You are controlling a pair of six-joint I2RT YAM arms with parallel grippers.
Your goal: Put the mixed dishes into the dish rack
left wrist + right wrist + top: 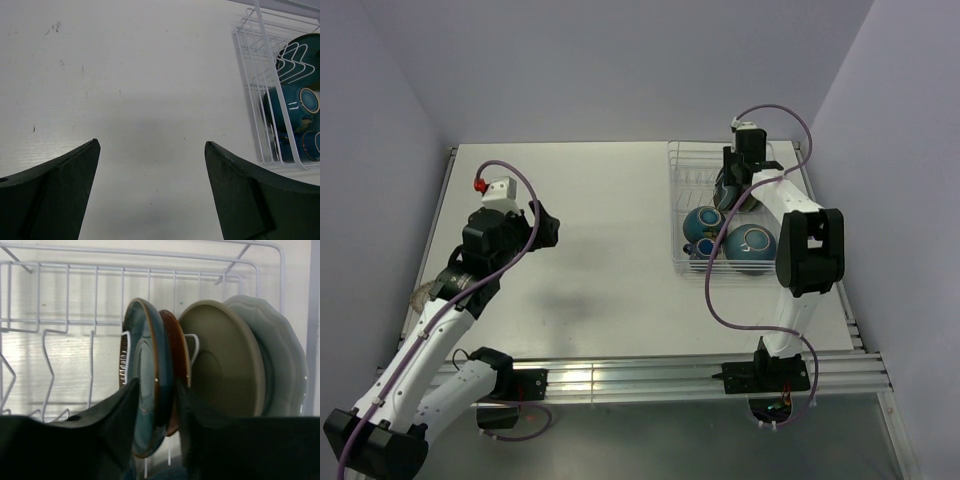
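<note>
Your right claw (156,385) straddles the teal plate (150,350) standing in the rack (96,295), though I cannot tell whether its narrow jaws grip it; withdraw crooked and a finger could tip it onto the red plate (180,355) just beyond the right finger.

plates (220,370) in rack (672,205) (upright), bowls (750,243) nearer

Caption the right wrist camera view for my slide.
Right gripper straddles a teal plate standing in the dish rack, next to a red plate, olive plate and pale plate.
</note>
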